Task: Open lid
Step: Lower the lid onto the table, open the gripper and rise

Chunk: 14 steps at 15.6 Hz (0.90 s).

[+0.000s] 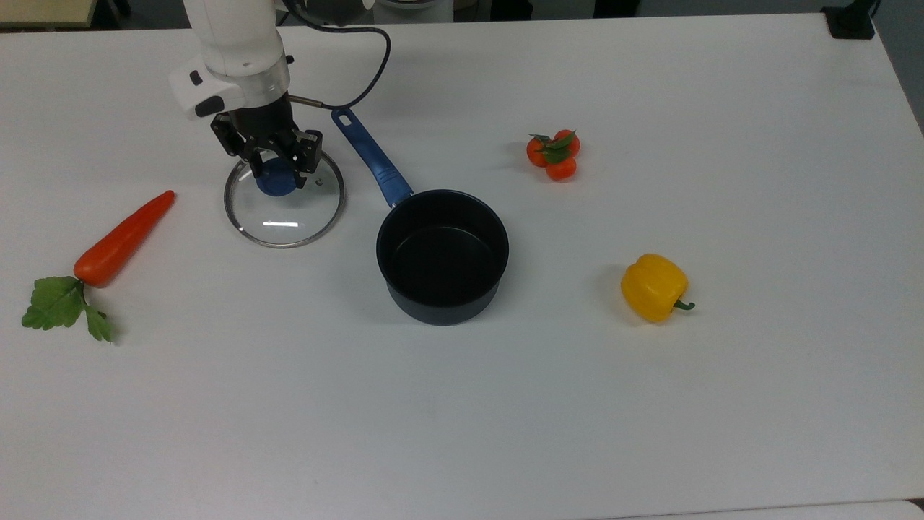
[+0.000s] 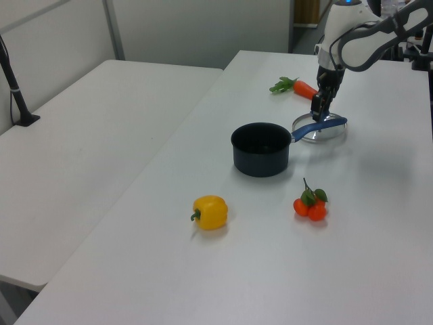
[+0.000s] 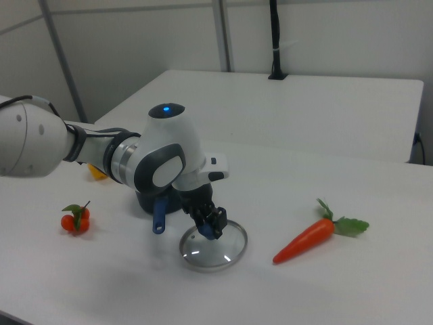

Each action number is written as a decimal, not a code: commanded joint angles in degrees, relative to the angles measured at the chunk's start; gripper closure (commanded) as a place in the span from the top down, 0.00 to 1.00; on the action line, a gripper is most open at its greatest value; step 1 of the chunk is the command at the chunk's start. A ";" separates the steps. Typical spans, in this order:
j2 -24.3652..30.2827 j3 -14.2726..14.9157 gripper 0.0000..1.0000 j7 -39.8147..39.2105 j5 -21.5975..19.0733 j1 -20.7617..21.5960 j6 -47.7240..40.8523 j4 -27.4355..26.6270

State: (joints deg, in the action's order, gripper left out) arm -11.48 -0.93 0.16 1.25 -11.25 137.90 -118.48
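Glass is what we are dealing with: the lid (image 1: pixel 284 209) is a clear round pane in a metal rim, lying on the white table (image 1: pixel 577 404) just beside the blue handle of the saucepan (image 1: pixel 442 256), off the pot already. We judge it rigid, fairly light, slick on its dome and breakable if dropped. The blue knob (image 1: pixel 275 180) at its centre is the sensible place to take hold. Our gripper (image 1: pixel 275 167) stands over that knob with a finger on each side; whether it clamps the knob, we cannot tell. The carrot (image 1: pixel 121 238) lies well apart.
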 commanded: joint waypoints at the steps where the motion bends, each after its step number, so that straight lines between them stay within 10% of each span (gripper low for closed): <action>1: 0.23 -0.13 0.48 -1.12 -0.28 -0.87 1.05 -0.52; 6: 0.32 -0.13 1.00 -1.04 -0.19 -1.40 -1.14 0.26; 14: 1.63 -0.13 1.00 -0.60 0.25 1.05 -24.32 17.03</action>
State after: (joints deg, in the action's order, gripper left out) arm -11.07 -1.14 0.16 1.36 -12.22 124.03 -108.77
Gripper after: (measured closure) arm 0.000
